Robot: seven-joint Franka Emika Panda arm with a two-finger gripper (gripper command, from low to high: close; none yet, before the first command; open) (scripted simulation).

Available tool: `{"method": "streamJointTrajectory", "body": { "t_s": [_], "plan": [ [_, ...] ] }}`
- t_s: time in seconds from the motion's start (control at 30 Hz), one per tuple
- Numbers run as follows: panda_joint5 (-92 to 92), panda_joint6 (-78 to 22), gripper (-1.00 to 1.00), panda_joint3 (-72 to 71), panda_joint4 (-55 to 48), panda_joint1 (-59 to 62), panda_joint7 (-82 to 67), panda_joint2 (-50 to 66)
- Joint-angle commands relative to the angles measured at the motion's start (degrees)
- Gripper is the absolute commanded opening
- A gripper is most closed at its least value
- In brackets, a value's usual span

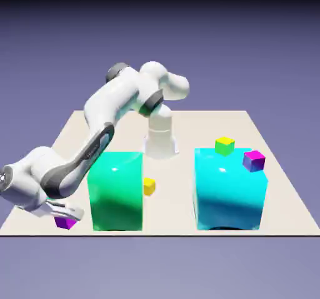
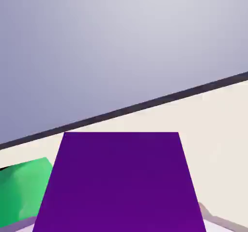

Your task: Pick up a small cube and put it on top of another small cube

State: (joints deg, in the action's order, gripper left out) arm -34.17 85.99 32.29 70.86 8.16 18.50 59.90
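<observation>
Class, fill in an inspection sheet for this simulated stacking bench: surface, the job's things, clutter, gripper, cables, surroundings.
Surface: pale table, flat, its near edge toward the camera.
Job's things: small magenta cube at the gripper, near the table's front corner at the exterior view's left; it fills the lower middle of the hand view.
Clutter: green block; cyan block; yellow cube between them; yellow-green cube and magenta-topped cube by the cyan block's top.
Gripper: at the small magenta cube; whether it has closed cannot be told.
Cables: nothing seen.
Surroundings: plain blue-violet backdrop.
</observation>
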Motion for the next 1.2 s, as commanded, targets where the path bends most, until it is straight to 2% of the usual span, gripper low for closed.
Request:
{"method": "streamJointTrajectory", "body": {
  "t_s": [0.0, 1.03, 1.17],
  "plan": [
    [-0.11, 0.41, -1.00, -2.08, 0.83, 0.41, -0.43, -0.99],
    [4.48, 11.27, -1.00, -66.45, 31.91, 5.27, -14.00, -38.87],
    [13.19, 11.26, -1.00, -69.98, 37.67, -0.40, -15.16, -46.50]
  ]
}}
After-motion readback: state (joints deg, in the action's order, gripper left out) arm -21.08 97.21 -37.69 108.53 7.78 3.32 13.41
